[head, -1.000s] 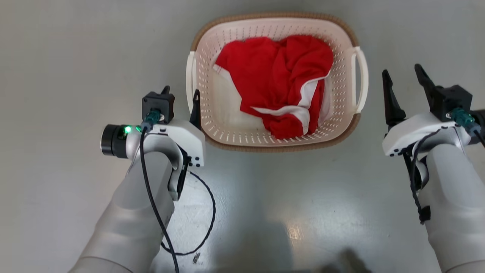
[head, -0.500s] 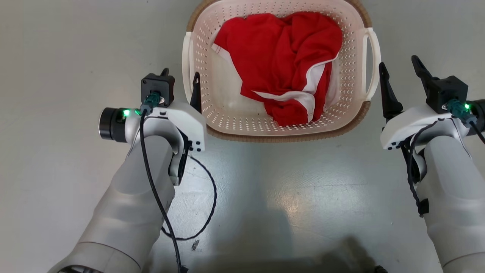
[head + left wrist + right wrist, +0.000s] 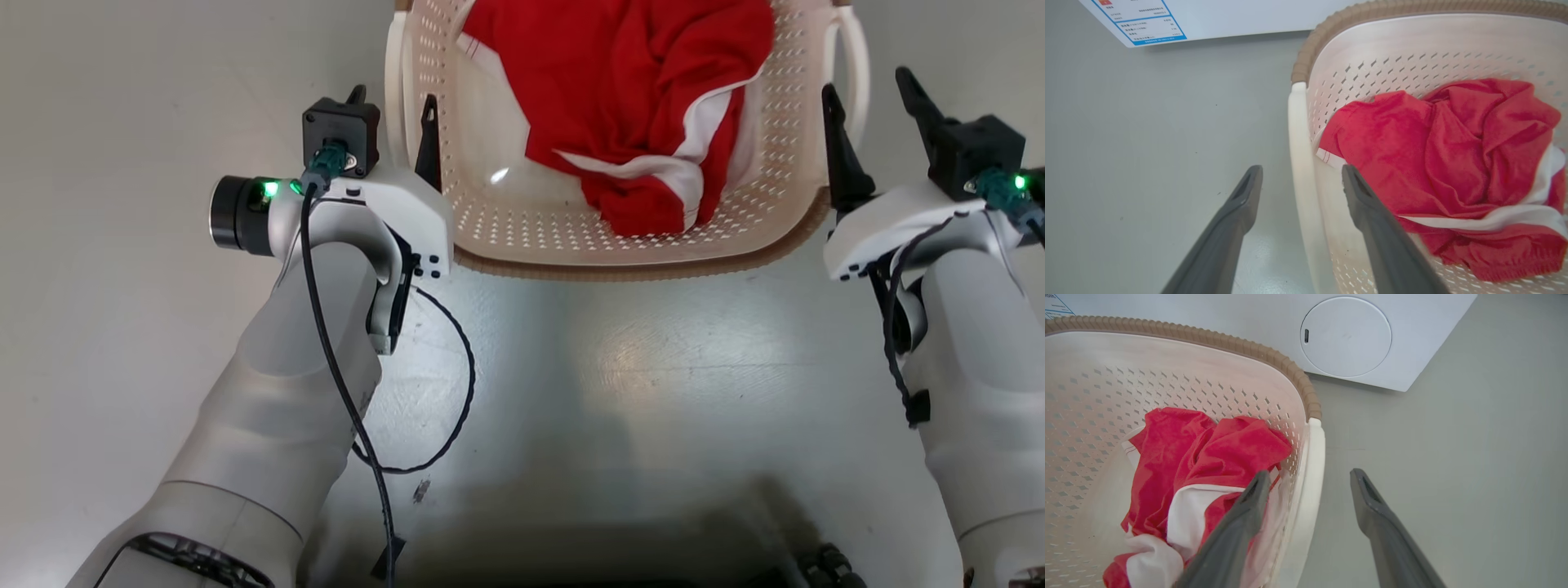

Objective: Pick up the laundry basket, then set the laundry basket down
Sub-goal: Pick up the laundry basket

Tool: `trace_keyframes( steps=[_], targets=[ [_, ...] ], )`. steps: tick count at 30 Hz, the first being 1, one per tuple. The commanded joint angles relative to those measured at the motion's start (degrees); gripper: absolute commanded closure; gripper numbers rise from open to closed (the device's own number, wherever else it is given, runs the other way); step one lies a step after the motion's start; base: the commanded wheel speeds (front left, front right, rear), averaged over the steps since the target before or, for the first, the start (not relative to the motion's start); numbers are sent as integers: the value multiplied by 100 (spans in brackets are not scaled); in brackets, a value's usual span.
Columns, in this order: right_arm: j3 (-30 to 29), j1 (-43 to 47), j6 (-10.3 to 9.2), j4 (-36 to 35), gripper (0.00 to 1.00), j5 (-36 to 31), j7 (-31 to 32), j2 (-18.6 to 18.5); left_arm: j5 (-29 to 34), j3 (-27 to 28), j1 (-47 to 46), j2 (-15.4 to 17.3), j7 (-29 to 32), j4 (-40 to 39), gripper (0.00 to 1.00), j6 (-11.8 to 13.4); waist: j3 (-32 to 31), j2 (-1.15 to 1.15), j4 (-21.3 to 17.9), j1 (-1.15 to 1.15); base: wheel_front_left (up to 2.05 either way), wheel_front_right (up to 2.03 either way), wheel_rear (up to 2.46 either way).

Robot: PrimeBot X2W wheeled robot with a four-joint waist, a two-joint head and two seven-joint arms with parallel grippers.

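Laundry basket (image 3: 506, 220): on the floor (image 3: 571, 367), top centre of head view, red-and-white garment (image 3: 637, 82) inside. Left gripper (image 3: 392, 94), upper left: jaws apart, left handle (image 3: 1300, 163) between them. Right gripper (image 3: 865, 79), upper right: jaws apart astride right handle (image 3: 1312, 473).

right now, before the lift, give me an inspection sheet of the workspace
surface: smooth grey floor, glossy glare patches
job's things: laundry basket sits on the floor, red and white garment bunched inside
clutter: small dark fleck on the floor by the cable loop
grippers: left tool open, astride the left handle, one finger inside the basket, one outside; right tool open, likewise astride the right handle
cables: black cable runs along the left forearm and hangs in a loop; shorter black lead at the right wrist
surroundings: white washing machine with round door behind the basket; blue-edged label on its front
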Motion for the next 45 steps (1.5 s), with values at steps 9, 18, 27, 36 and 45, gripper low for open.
trace_keyframes(
  steps=[9, 18, 27, 36, 45],
  targets=[
    [73, -191, 35, 172, 0, 42, -79, 119, -177, -101, -255, 108, -36, 56, 0, 112, 384, 0, 77, 0, 0, 0, 0],
    [88, -439, 35, 535, 0, 44, -79, 206, -374, -174, -524, 108, -36, 421, 0, 54, 502, 0, 24, 0, 0, 0, 0],
    [91, -622, 35, 878, 0, 50, -79, 260, -547, -253, -731, 108, -36, 752, 0, -42, 555, 0, -25, 0, 0, 0, 0],
    [98, -680, 35, 958, 0, 66, -79, 310, -649, -383, -843, 108, -36, 798, 0, -41, 559, 0, -30, 0, 0, 0, 0],
    [74, -670, 35, 1028, 0, 99, -79, 308, -727, -488, -816, 108, -36, 782, 0, -26, 531, 0, -7, 0, 0, 0, 0]
  ],
)
